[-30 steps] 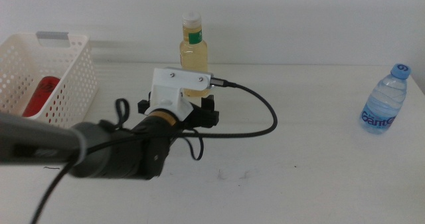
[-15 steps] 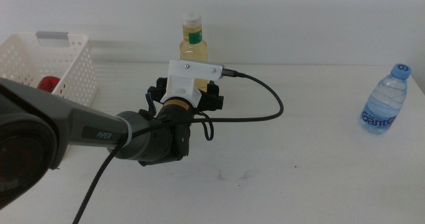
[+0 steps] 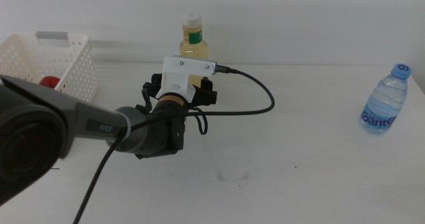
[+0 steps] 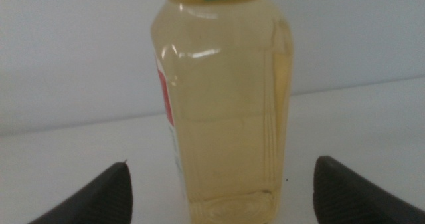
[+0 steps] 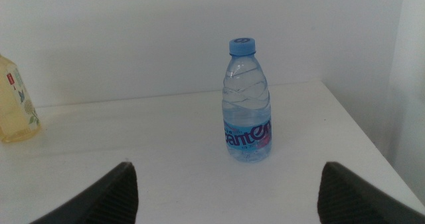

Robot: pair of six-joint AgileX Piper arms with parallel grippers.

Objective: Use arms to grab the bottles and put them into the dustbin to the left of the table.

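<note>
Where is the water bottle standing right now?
In the middle view the water bottle stands upright near the table's right edge, apart from the yellow bottle at the back centre, which the left gripper is approaching.

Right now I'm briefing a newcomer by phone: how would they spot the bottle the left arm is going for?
Find the white table and look to its far edge near the middle, just past the left gripper. The bottle of yellow liquid stands upright there, as does the blue-capped water bottle far right.
</note>
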